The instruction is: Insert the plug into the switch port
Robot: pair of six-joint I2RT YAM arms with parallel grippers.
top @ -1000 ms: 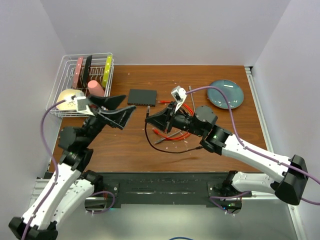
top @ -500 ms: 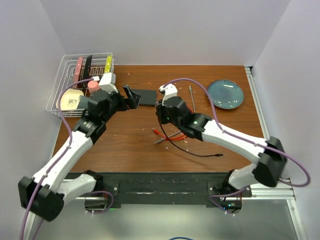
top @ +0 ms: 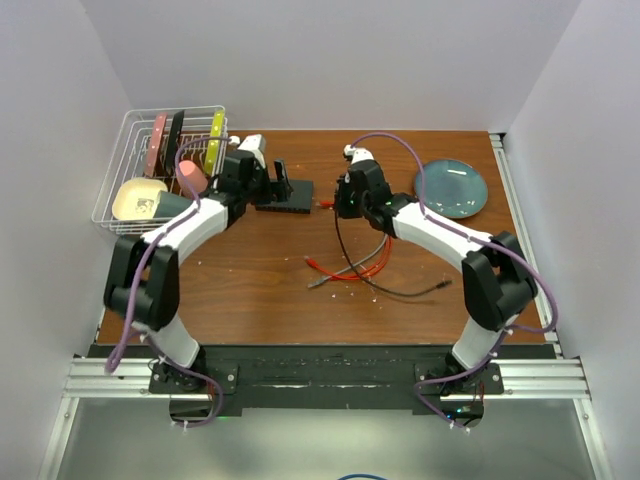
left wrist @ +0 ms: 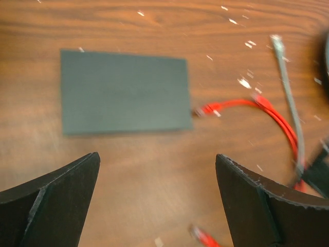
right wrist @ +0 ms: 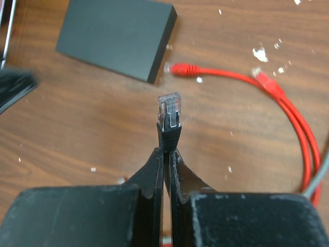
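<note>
— What sits on the table?
— A wire rack at the far left and a round plate at the far right. The flat black box lies between them.
— And the arms?
— Both reach toward the box. The left gripper hangs by it, jaws spread wide, holding nothing. The right gripper is clenched on the plug, pinching its black boot.
— Where is that plug?
— Off the wood, clear tip aimed at the box's right-hand edge, near it but apart. Its black cable trails over the table. A red cable lies there too, one end just beside that same edge.
— The port?
— That edge is too dark to show it.
</note>
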